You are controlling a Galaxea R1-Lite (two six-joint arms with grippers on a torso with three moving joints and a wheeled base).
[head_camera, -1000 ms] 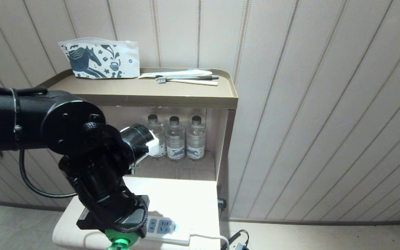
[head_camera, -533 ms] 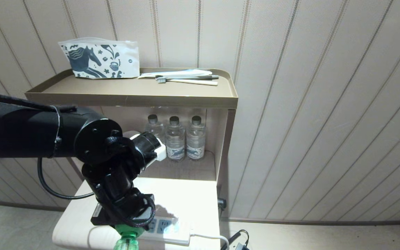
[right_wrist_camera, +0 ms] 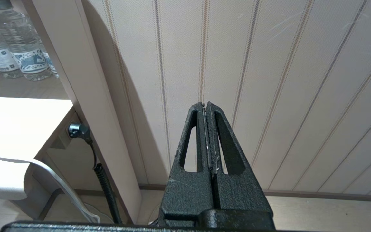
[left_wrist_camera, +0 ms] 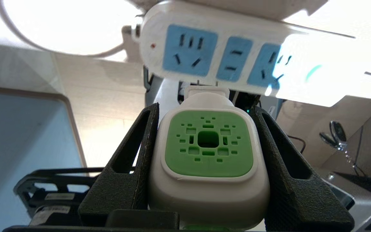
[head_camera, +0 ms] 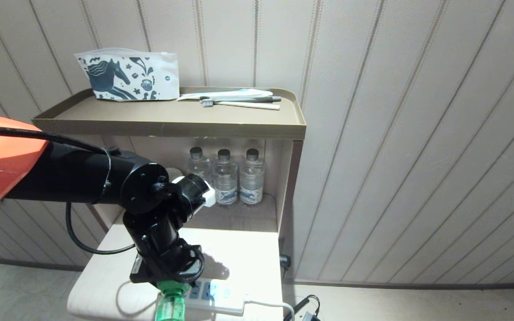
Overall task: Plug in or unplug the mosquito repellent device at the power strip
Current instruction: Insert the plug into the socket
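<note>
Panelled cream wall with vertical stripes, a tan shelf unit [head_camera: 292, 127] against it, a low white table [head_camera: 248, 254] in front.

Item 1: left gripper [left_wrist_camera: 204, 145], clamped on the white head of the mosquito repellent device [left_wrist_camera: 208, 151], one black finger on each side. In the head view the gripper [head_camera: 172, 285] hangs over the table's near edge with the green part of the held device below it.

Item 2: mosquito repellent device, green vented face toward the wrist camera, two metal prongs at the far end, not yet in a socket. Long axis runs straight ahead of the gripper, prongs leading.

Item 3: power strip [left_wrist_camera: 230, 54], white, three light-blue socket faces, small red dot by one end, white cord. It lies directly ahead of the prongs, its long axis crosswise to the device's. The prongs point at the strip's near edge, roughly below the middle two-slot face and just short of it; the insertion likely turns on lining them up with that pair of slots. Only the left arm is near.

Item 4: right gripper [right_wrist_camera: 208, 135], jaws pressed together, empty, parked facing the wall, well apart from the strip.

Item 5: three water bottles [head_camera: 224, 178] in the shelf recess, blue-and-white labels, wording too small to read.

Item 6: horse-print pouch [head_camera: 127, 76] and toothbrushes [head_camera: 239, 103] on the shelf top; no legible writing.
</note>
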